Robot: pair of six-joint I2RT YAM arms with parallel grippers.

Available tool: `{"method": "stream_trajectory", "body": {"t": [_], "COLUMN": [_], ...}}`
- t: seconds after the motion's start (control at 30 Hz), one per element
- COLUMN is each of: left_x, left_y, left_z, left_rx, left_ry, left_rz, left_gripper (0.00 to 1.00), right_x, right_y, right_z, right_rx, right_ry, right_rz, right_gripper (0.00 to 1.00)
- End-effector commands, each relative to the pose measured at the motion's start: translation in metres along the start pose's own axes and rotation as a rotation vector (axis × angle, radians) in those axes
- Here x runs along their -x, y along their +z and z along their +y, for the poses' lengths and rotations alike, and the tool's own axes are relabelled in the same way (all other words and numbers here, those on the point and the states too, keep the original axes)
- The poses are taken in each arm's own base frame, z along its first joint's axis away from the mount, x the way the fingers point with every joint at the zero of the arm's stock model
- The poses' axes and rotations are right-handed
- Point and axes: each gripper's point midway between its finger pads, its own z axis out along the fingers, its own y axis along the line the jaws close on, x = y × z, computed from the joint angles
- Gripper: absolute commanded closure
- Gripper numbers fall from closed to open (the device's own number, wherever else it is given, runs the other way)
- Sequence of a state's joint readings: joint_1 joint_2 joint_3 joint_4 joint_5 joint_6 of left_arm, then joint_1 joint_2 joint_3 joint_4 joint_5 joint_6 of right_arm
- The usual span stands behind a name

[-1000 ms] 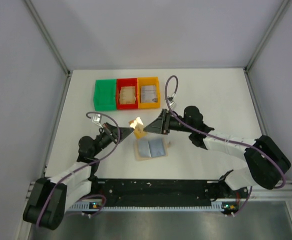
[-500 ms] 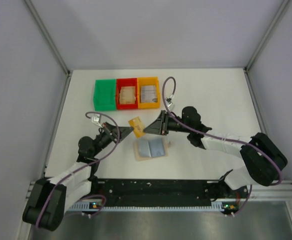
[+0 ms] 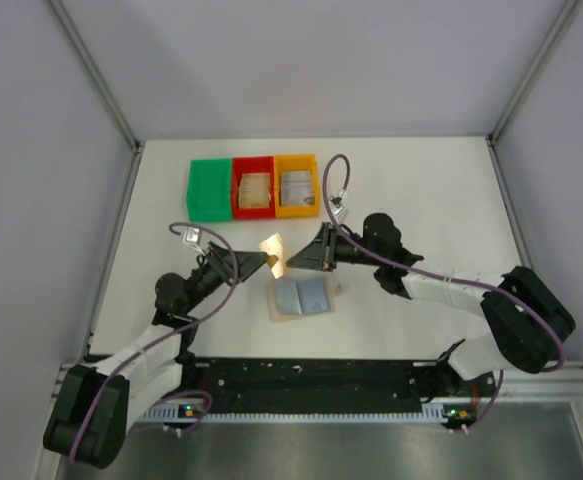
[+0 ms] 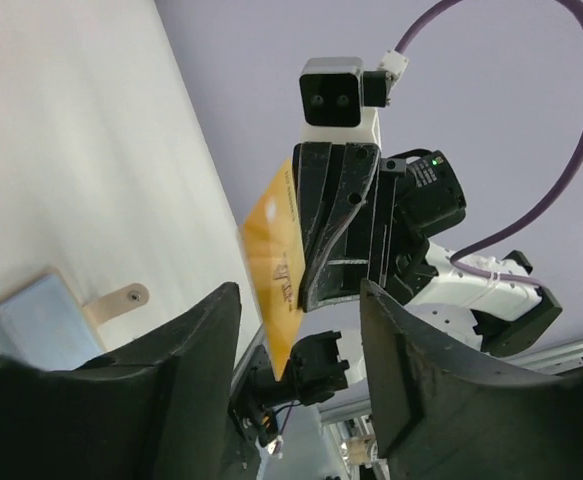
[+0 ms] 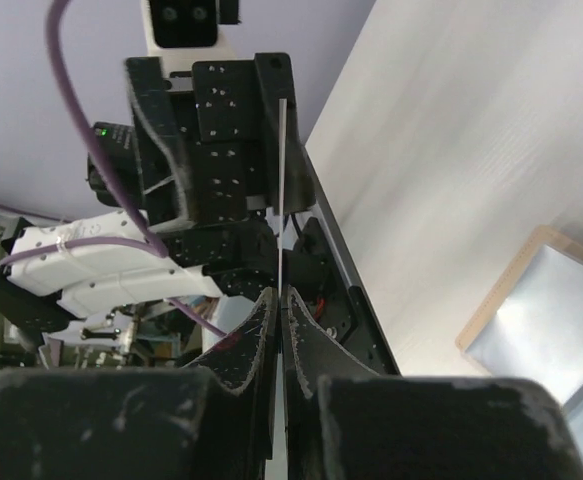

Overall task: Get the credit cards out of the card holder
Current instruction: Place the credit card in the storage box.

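A tan-yellow credit card hangs in the air above the table, between the two grippers. My right gripper is shut on it; in the right wrist view the card shows edge-on, rising from the closed fingertips. My left gripper faces it, open. In the left wrist view the card stands between the spread jaws, touching neither. The card holder lies open on the table just below, blue-grey lining up.
Three bins stand in a row at the back: green, red with tan cards, orange with grey cards. The holder's snap tab sticks out at its edge.
The right gripper has closed on the card and the left gripper has let go of it and opened. The card has tilted slightly between them.
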State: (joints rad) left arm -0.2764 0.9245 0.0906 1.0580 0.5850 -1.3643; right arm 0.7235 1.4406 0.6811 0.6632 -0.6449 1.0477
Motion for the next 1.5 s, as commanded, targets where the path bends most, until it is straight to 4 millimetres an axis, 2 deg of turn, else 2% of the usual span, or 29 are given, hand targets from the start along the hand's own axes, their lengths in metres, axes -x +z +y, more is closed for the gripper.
{"method": "stream_trajectory", "body": {"t": [0.0, 0.07, 0.1, 0.13, 0.23, 0.3, 0.33, 0.43, 0.5, 0.63, 0.77, 0.9, 0.97, 1.07, 1.23, 1.47], "left_x": [0.001, 0.000, -0.001, -0.002, -0.008, -0.007, -0.002, -0.004, -0.009, -0.009, -0.024, -0.045, -0.053, -0.056, -0.063, -0.082], "left_y": [0.000, -0.002, -0.002, -0.002, -0.001, -0.004, -0.004, -0.010, -0.007, -0.005, -0.004, 0.003, 0.005, 0.011, 0.020, 0.020], "left_z": [-0.014, -0.010, -0.010, -0.012, -0.016, -0.018, -0.029, -0.036, -0.052, -0.064, -0.082, -0.086, -0.088, -0.090, -0.092, -0.092], "left_rx": [-0.041, -0.022, -0.018, -0.019, 0.001, 0.033, 0.038, 0.053, -0.032, -0.101, -0.206, -0.270, -0.289, -0.310, -0.339, -0.388], "left_ry": [0.136, 0.186, 0.222, 0.270, 0.472, 0.622, 0.703, 0.832, 0.834, 0.889, 0.841, 0.834, 0.777, 0.763, 0.751, 0.679], "left_rz": [0.028, 0.066, 0.088, 0.122, 0.272, 0.371, 0.410, 0.523, 0.562, 0.631, 0.690, 0.744, 0.759, 0.747, 0.762, 0.848], "left_gripper": [0.35, 0.14, 0.12, 0.02, 0.02, 0.02, 0.01, 0.01, 0.01, 0.05, 0.10, 0.14, 0.15, 0.17, 0.13, 0.15], "right_x": [0.013, 0.015, 0.015, 0.013, 0.008, -0.004, -0.006, -0.012, -0.016, -0.023, -0.028, -0.035, -0.035, -0.039, -0.047, -0.053], "right_y": [-0.013, -0.021, -0.025, -0.029, -0.040, -0.051, -0.055, -0.066, -0.072, -0.082, -0.087, -0.085, -0.084, -0.083, -0.082, -0.083], "right_z": [0.023, 0.019, 0.018, 0.015, 0.019, 0.012, 0.015, 0.018, 0.021, 0.031, 0.040, 0.045, 0.047, 0.050, 0.055, 0.065], "right_rx": [0.023, -0.015, -0.037, -0.062, -0.106, -0.159, -0.157, -0.176, -0.174, -0.148, -0.119, -0.091, -0.089, -0.064, -0.018, 0.032], "right_ry": [-0.114, -0.141, -0.161, -0.178, -0.292, -0.339, -0.372, -0.429, -0.462, -0.497, -0.539, -0.560, -0.566, -0.602, -0.602, -0.600], "right_rz": [-0.022, -0.013, 0.003, 0.026, 0.117, 0.214, 0.244, 0.334, 0.379, 0.443, 0.484, 0.507, 0.508, 0.522, 0.551, 0.569], "right_gripper": [1.00, 1.00, 1.00, 1.00, 1.00, 1.00, 1.00, 1.00, 1.00, 1.00, 1.00, 1.00, 1.00, 1.00, 1.00, 1.00]}}
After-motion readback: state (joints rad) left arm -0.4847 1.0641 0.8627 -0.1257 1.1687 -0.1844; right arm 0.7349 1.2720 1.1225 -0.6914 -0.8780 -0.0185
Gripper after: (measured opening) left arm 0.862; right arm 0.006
